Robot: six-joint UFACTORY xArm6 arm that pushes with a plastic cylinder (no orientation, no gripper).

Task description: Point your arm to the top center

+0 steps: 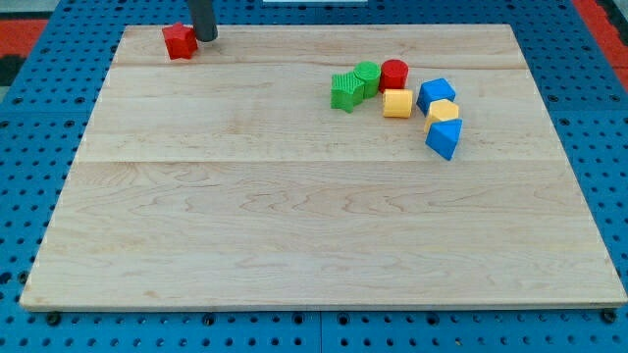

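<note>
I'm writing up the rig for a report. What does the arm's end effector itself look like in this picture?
Only the lower part of the rod shows: a plain, dark grey, smooth cylinder entering from the view's top edge. No cables, markings or labels are visible on it. My tip ends blunt, just to the view's right of the red block.

A red block (180, 41) of uneven shape sits at the far left of the wooden board (294, 216), close to its far edge. The other blocks cluster far right of centre. A green star-like block (345, 90) touches a green cylinder (366, 76) just beside it, and a red cylinder (393, 75) stands next along. A yellow cube (397, 103) lies just nearer than the red cylinder. To its right a blue block (436, 94), a small yellow block (443, 111) and a blue wedge-like block (444, 137) run in a line toward the near side. The board rests on a blue pegboard surface (39, 118).
</note>
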